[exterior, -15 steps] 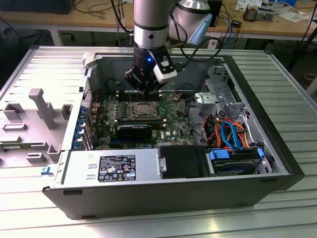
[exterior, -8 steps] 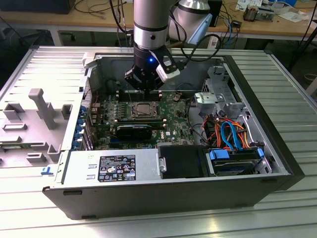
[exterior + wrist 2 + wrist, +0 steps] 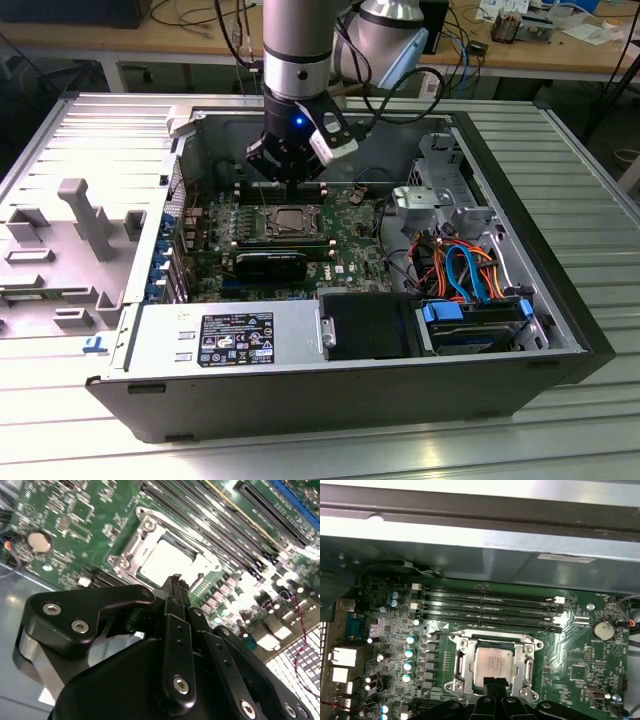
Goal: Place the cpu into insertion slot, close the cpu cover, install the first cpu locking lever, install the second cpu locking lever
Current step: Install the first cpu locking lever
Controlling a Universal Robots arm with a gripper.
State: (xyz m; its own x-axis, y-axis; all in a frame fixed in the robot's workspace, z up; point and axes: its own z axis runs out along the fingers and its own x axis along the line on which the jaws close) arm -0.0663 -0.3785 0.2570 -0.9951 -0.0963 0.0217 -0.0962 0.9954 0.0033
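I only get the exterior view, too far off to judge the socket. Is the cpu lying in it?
Observer: Yes. In the first wrist view the cpu lies flat, silver top up.
Operator: And the cpu cover?
Observer: The cpu cover is down, framing the chip.
Operator: The hand?
Observer: In the second wrist view the hand is shut, empty, tips by the cover's edge.

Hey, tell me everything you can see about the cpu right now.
The cpu is a flat square chip with a dull silver-grey metal top. It lies level on the green motherboard, showing through the square opening of the silvery cpu cover, which lies flat around its edges. The gripper stands over one edge; whether it touches the chip cannot be told.
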